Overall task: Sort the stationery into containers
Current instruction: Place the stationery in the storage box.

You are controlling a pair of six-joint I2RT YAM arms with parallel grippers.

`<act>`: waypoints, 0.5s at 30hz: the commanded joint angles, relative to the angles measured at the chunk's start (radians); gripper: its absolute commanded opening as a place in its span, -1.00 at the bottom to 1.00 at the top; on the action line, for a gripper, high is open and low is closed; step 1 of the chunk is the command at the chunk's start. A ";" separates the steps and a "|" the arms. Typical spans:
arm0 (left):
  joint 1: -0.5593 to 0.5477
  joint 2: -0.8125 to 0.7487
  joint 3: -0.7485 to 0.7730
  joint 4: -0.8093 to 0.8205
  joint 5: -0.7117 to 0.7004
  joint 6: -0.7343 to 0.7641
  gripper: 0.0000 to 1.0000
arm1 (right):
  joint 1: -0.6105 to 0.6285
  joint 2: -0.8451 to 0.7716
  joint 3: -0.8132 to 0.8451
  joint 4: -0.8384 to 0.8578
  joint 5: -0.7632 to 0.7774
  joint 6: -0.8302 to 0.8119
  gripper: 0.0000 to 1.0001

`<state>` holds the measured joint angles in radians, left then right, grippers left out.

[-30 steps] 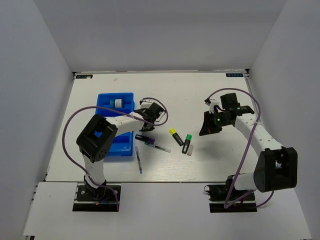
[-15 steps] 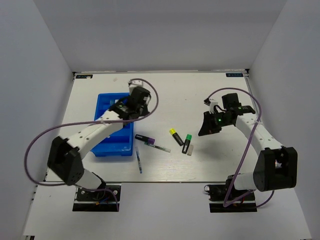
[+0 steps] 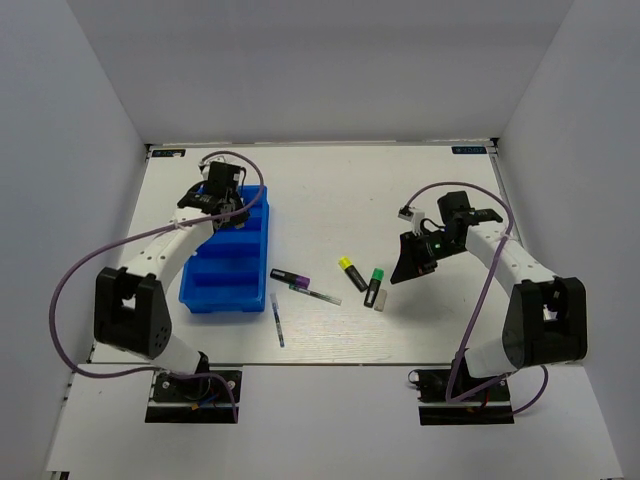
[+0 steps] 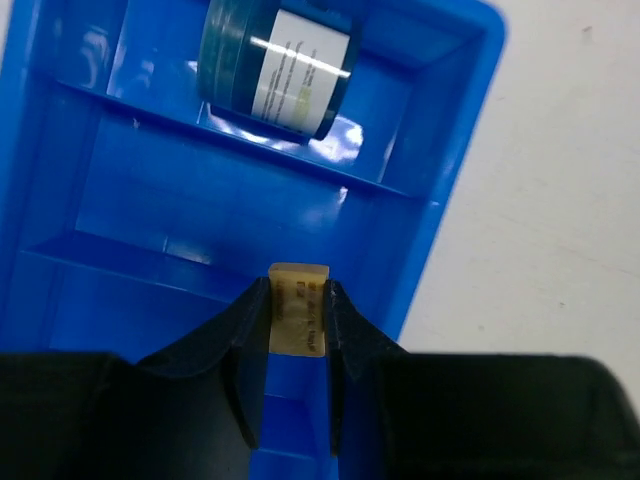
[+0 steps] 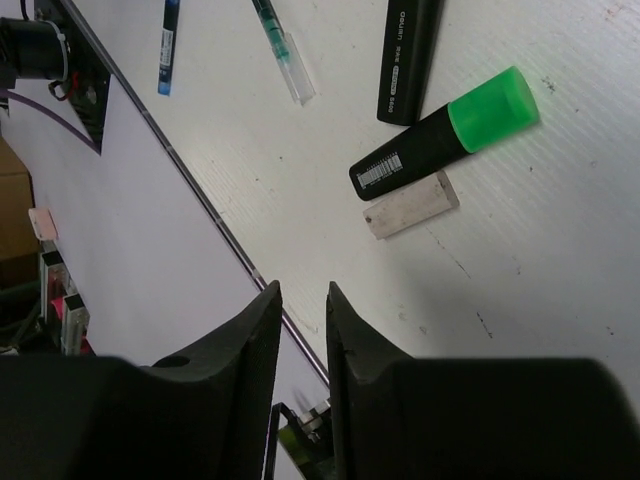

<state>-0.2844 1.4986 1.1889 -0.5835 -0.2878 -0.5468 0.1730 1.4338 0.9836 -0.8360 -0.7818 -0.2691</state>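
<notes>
My left gripper [image 3: 228, 208] hangs over the far end of the blue tray [image 3: 215, 290]. It is shut on a pale yellowish eraser [image 4: 298, 322], as the left wrist view [image 4: 298, 285] shows. It holds the eraser above a compartment of the tray [image 4: 470, 130], one compartment nearer than the blue-white pot [image 4: 275, 70]. My right gripper [image 3: 408, 262] is empty, its jaws a narrow gap apart [image 5: 303, 290], just right of the green-capped highlighter [image 3: 374, 285] [image 5: 445, 140]. A white eraser [image 3: 380, 302] [image 5: 410, 205] lies beside that highlighter.
On the table between the arms lie the yellow-capped highlighter [image 3: 351, 273], the purple-tipped marker [image 3: 290, 277], a thin green pen [image 3: 318, 295] and a thin blue pen [image 3: 277, 320]. The table's front edge runs just below them.
My left arm has swung from the table's middle back and left to the tray's far end, the eraser in its jaws. My right gripper has shifted slightly towards the highlighters.
</notes>
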 commanded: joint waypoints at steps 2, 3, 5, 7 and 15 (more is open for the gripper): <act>0.036 0.040 0.003 0.010 0.064 0.013 -0.66 | 0.003 0.004 0.021 -0.029 -0.028 -0.033 -0.43; 0.042 0.069 0.005 0.013 0.064 0.012 -0.66 | 0.002 0.007 0.023 -0.029 -0.027 -0.035 -0.41; 0.056 0.101 0.015 0.008 0.062 0.021 -0.66 | 0.002 0.010 0.024 -0.028 -0.025 -0.035 -0.37; 0.067 0.132 0.023 0.013 0.062 0.024 -0.63 | 0.003 0.013 0.026 -0.028 -0.020 -0.035 -0.33; 0.090 0.195 0.046 0.017 0.045 0.025 -0.03 | 0.000 0.022 0.027 -0.032 -0.007 -0.035 0.17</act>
<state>-0.2050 1.6989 1.1915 -0.5827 -0.2424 -0.5259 0.1734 1.4502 0.9836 -0.8474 -0.7807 -0.2958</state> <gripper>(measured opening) 0.476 0.579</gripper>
